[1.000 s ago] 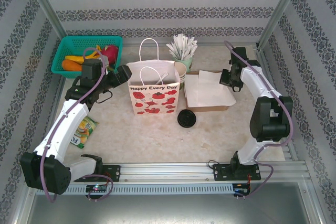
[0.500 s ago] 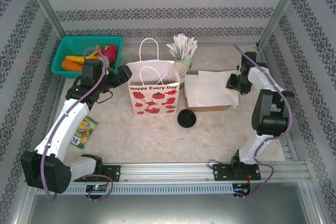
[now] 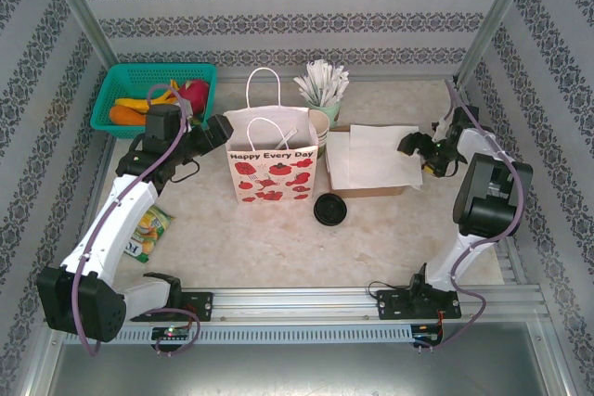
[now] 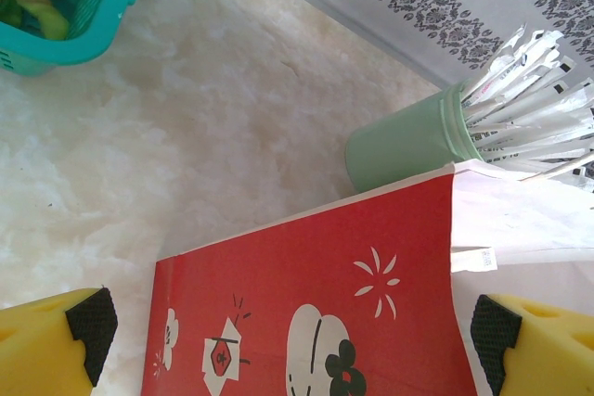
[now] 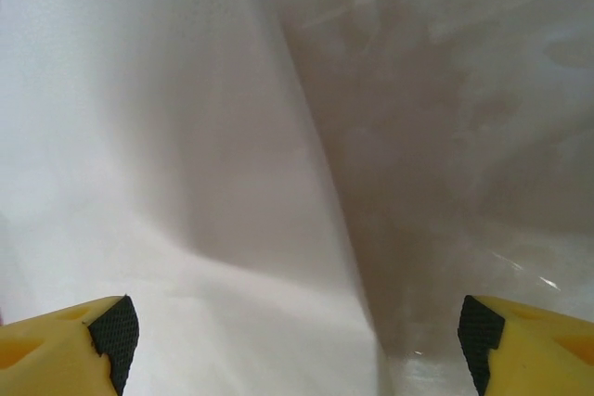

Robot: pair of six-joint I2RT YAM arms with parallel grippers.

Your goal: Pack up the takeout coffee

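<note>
The paper cup [image 3: 319, 126], green with a cream rim, stands just right of the red-and-white bag [image 3: 272, 170]. On the table in front of it lies the round black lid [image 3: 330, 209]. The brown tray [image 3: 375, 192] shows as an edge under white paper sheets [image 3: 369, 158]. My right gripper [image 3: 415, 153] is open at the right edge of those sheets; in the right wrist view the white paper [image 5: 186, 192] lies beyond the gripper [image 5: 297, 333], nothing between its fingers. My left gripper [image 3: 223, 129] is open at the bag's upper left corner, facing the bag's red side [image 4: 316, 285].
A green cup of white wrapped straws [image 3: 323, 90] stands behind the bag, also seen as the straw cup [image 4: 408, 141]. A teal basket [image 3: 119, 81] of fruit sits at the back left. A snack packet [image 3: 148, 229] lies under the left arm.
My right gripper went from shut to open and drew slightly right and nearer, at the edge of the white paper, its arm folding back. The left arm has not moved.
</note>
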